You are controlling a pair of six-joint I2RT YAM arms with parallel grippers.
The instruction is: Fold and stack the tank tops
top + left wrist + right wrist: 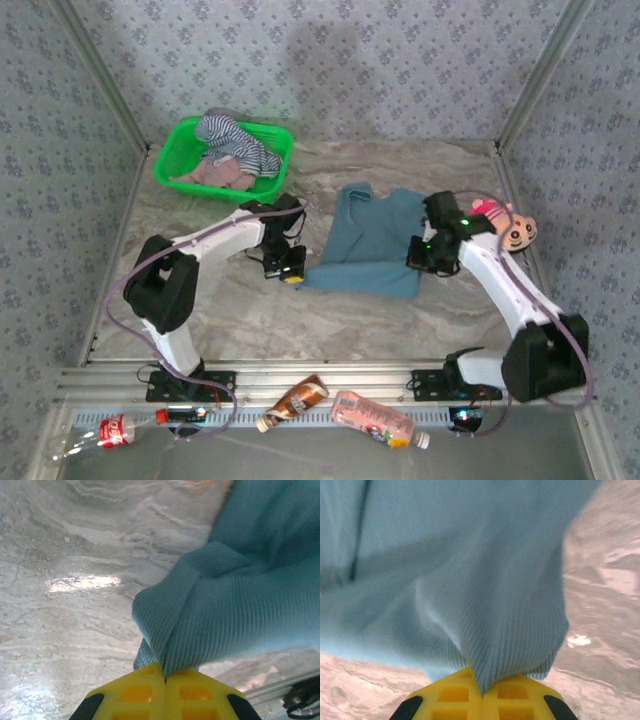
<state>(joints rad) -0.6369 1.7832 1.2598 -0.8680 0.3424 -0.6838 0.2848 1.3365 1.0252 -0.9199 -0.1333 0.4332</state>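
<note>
The teal-blue tank top point(370, 240) is spread on the marbled surface point(330, 320) between the two arms, its straps towards the far wall and its hem towards the arm bases. The left gripper point(285, 268) is set at the near left corner of the hem, and the right gripper point(425, 255) at the right edge of the same garment.

In the left wrist view, the yellow fingers point(135, 695) are pressed together, with a bunched corner of the ribbed teal fabric clamped in the seam between them. The cloth is drawn up and away to the right, and bare surface is seen on the left. In the right wrist view, the yellow fingers point(455, 695) are likewise closed on a pinched fold of the teal fabric, which hangs over the fingertips and spreads to the upper left.

Far left, well apart from both grippers, a green basket point(168, 150) is placed. The striped tank top point(238, 145) is heaped in it over the dusty pink tank top point(215, 175). A plush toy point(505, 225) lies just beyond the right gripper. Three bottles point(375, 420) lie along the near edge.
</note>
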